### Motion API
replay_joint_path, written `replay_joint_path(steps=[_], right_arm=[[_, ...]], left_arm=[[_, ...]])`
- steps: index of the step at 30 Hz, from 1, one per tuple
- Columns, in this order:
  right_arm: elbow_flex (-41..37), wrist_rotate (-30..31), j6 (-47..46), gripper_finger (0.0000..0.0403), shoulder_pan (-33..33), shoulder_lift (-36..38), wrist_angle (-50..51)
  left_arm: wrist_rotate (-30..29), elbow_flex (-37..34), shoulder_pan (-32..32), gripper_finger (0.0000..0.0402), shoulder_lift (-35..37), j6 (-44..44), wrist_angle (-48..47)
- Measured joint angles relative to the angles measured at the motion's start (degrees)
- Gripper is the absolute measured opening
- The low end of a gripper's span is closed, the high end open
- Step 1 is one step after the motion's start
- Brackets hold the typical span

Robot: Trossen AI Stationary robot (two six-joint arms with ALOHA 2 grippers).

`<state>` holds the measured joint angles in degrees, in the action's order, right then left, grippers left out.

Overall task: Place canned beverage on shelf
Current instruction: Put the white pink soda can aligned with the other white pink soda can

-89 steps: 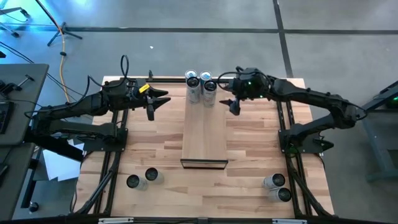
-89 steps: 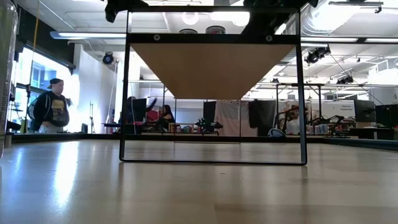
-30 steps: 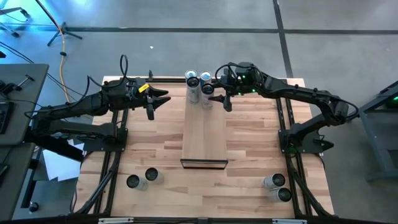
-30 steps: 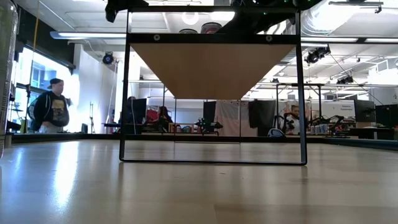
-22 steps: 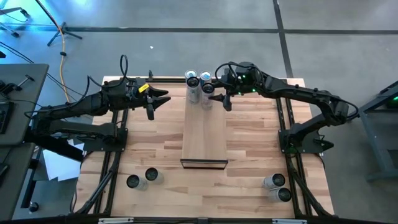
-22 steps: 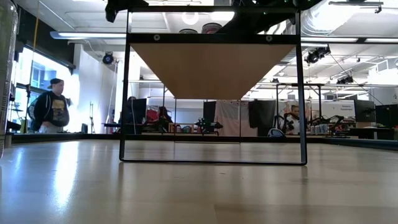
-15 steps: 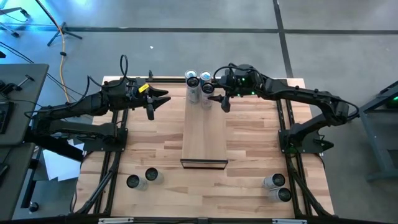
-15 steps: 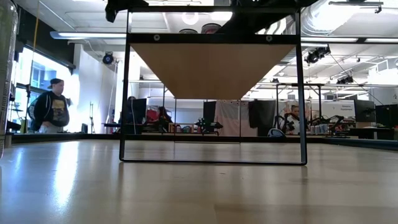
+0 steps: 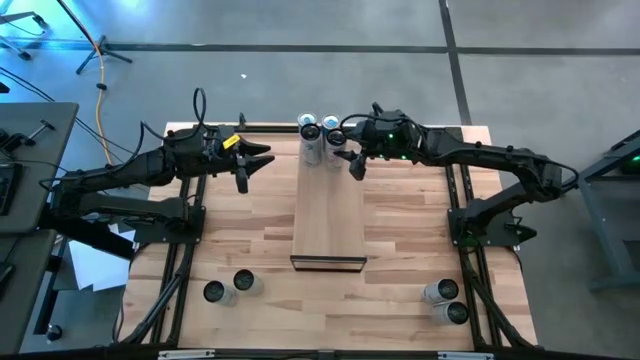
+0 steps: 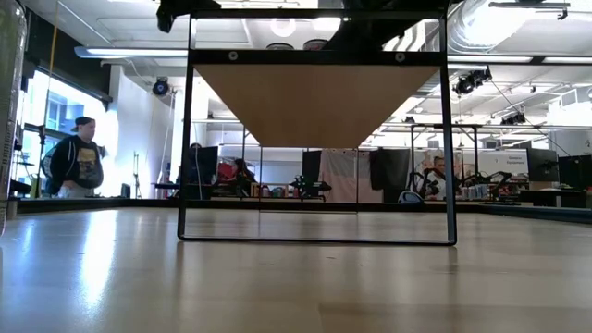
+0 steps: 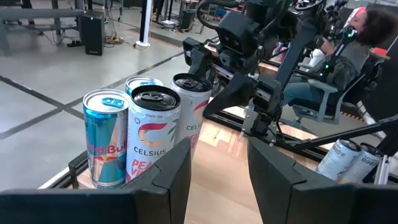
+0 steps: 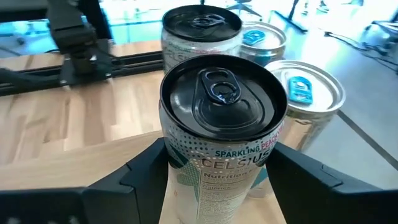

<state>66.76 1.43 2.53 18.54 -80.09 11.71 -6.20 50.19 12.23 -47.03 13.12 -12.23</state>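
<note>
The shelf (image 9: 328,215) is a long light-wood platform in the middle of the table. Several cans (image 9: 318,138) stand at its far end. My right gripper (image 12: 221,180) reaches in from the table's right and is shut on a black-topped Celsius can (image 12: 224,124), the one nearest it. Close behind that can stand another Celsius can (image 12: 199,28) and two blue-topped cans (image 12: 305,93). My left gripper (image 11: 217,180) hovers open to the left of the shelf (image 9: 245,165), pointing at the cans with nothing between its fingers. My right gripper pinches the Celsius can's side wall (image 12: 177,165) between its two fingers, a little below the rim. One finger (image 12: 146,171) lies on each side. The fingers come from the table's right, slanting slightly down. The can is upright; its base is hidden.
Two loose cans stand at the table's near left (image 9: 230,287) and two at the near right (image 9: 443,300). The low view looks under the raised shelf (image 10: 314,102) between its dark frame legs. People (image 10: 79,153) show in the room beyond the table.
My right gripper has shifted a little toward the table's left edge, at the cans, and has turned at the wrist. Its finger gap has narrowed.
</note>
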Motion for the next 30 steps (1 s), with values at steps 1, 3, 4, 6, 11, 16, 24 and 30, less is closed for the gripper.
replay_joint_path(steps=[1, 3, 4, 6, 11, 16, 24, 30], right_arm=[[0.0, 1.3, -0.5, 0.023, -0.5, 0.0, -0.1], [0.0, 3.8, -1.5, 0.023, -1.6, 0.0, -0.2], [0.0, 4.8, -2.1, 0.023, -2.2, 0.0, -0.3], [-0.1, 6.2, -2.8, 0.023, -3.3, 0.0, -0.4], [-0.1, 13.0, -6.9, 0.023, -6.0, -0.1, -0.5], [-0.2, 17.9, -10.9, 0.023, -7.5, -0.6, -1.7], [-0.1, 21.2, -13.7, 0.023, -9.0, -3.5, -5.8], [0.0, 24.0, -14.1, 0.023, -9.0, -3.9, -5.9]], left_arm=[[0.0, 0.0, 0.0, 0.0131, 0.0, -0.6, 0.0], [0.0, 0.0, 0.0, 0.0131, 0.0, -1.2, 0.0], [0.0, 0.0, 0.0, 0.0131, 0.0, -1.3, 0.0], [0.0, 0.0, 0.0, 0.0131, 0.0, -1.3, 0.0], [0.0, 0.0, 0.0, 0.0131, 0.0, -1.3, 0.0], [0.0, 0.0, 0.0, 0.0131, 0.0, -1.3, 0.1], [0.0, 0.0, 0.0, 0.0131, 0.0, -1.3, 0.1], [0.0, 0.0, 0.0, 0.0131, 0.0, -1.3, 0.1]])
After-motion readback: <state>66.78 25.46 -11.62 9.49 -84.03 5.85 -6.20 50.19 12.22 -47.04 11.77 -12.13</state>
